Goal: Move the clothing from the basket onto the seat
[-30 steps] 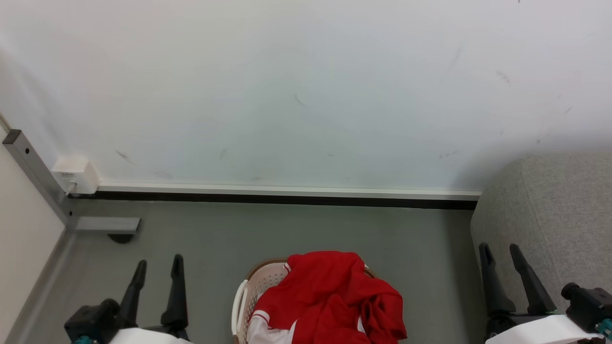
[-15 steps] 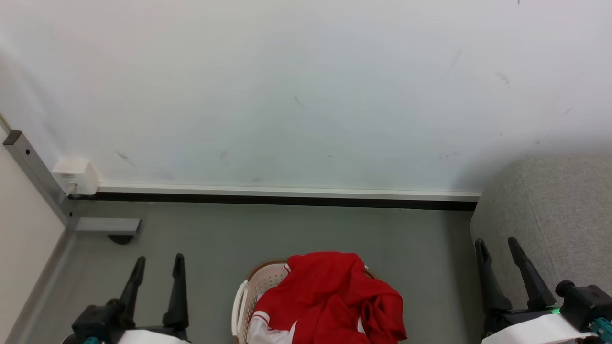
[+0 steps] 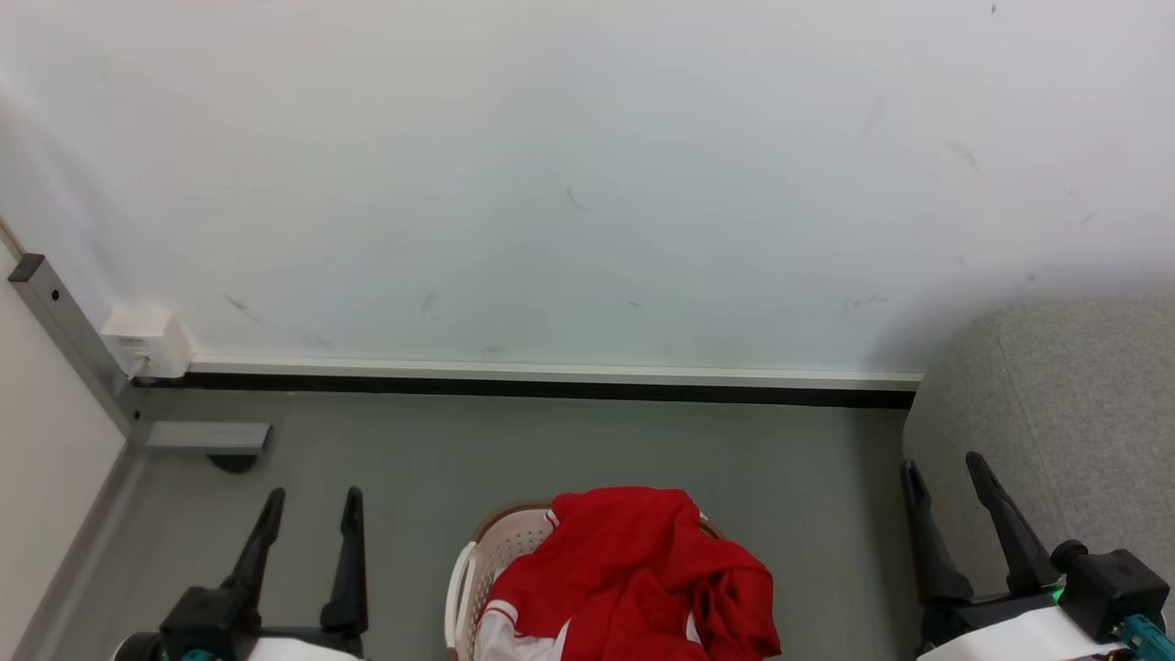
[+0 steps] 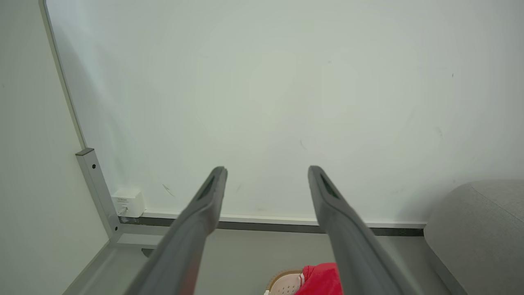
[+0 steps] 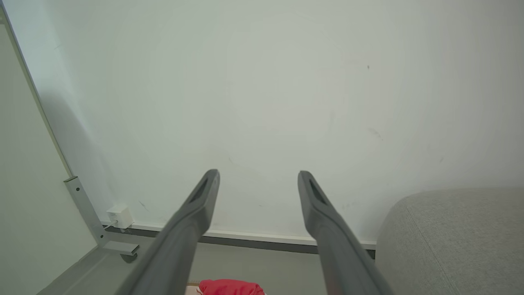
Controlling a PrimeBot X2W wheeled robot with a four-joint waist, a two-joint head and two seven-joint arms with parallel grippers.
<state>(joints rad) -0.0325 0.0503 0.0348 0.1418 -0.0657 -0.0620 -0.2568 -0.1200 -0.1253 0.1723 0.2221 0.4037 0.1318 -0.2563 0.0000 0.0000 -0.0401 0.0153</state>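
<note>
A pale wall (image 3: 587, 165), marked by faint scuffs, is seen across the far side. Along its foot a white skirting strip (image 3: 551, 371) is set above a dark band. The grey floor (image 3: 569, 441) is evenly lit. At the far left a grey metal post (image 3: 69, 330) is seen beside a cream panel (image 3: 37, 459), with a small white box (image 3: 147, 335) just beside it. The seat (image 3: 1056, 404) is placed at the right against the wall, where a soft shadow is cast.
</note>
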